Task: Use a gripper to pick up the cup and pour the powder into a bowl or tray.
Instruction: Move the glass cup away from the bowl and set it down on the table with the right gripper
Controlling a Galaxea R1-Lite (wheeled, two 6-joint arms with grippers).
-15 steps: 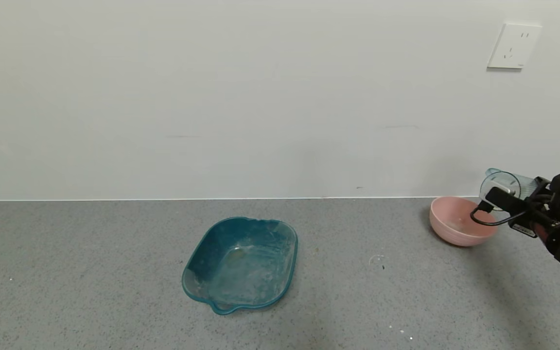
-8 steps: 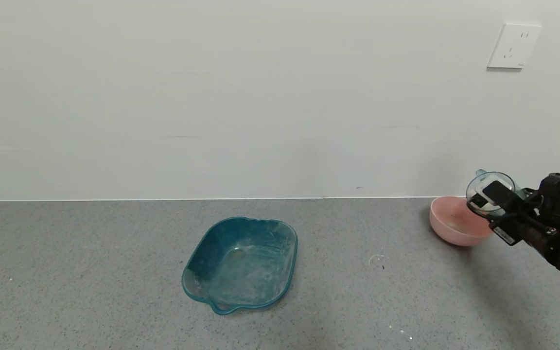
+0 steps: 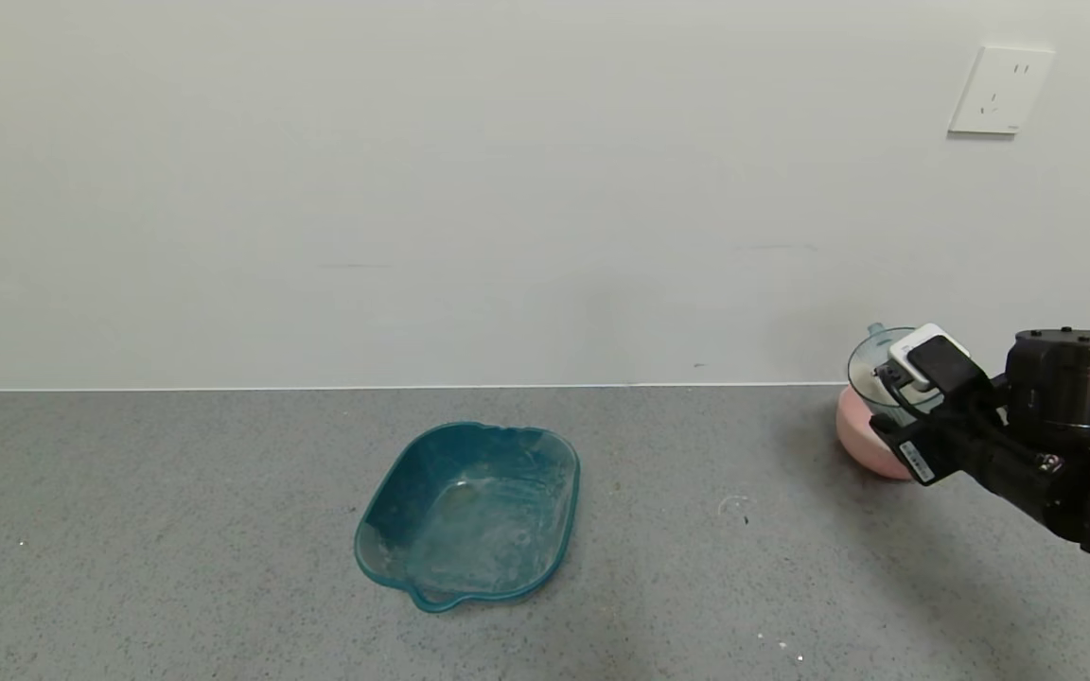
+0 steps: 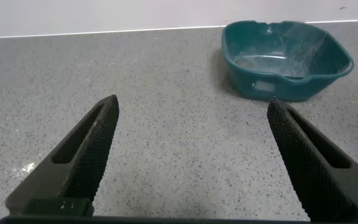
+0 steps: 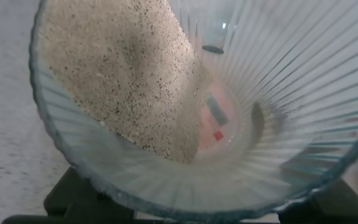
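My right gripper (image 3: pixel 906 380) is shut on the ribbed translucent cup (image 3: pixel 876 376) and holds it tilted on its side, just above the pink bowl (image 3: pixel 859 437) at the far right by the wall. The cup and gripper hide most of the bowl. In the right wrist view the cup (image 5: pixel 278 81) fills the picture. The beige speckled powder (image 5: pixel 123 74) lies heaped against its lower wall, up to the rim. The bowl's pink shows through the cup's bottom. My left gripper (image 4: pixel 192 102) is open and empty well above the counter.
A teal squarish tray (image 3: pixel 467 514) with powder traces stands mid-counter; it also shows in the left wrist view (image 4: pixel 286 57), ahead of the left gripper. A white wall with a socket (image 3: pixel 999 90) rises behind the grey speckled counter (image 3: pixel 176 530).
My right gripper has moved left with the cup and turned at the wrist. The cup now hangs over the pink bowl and hides more of it. The tray has not moved.
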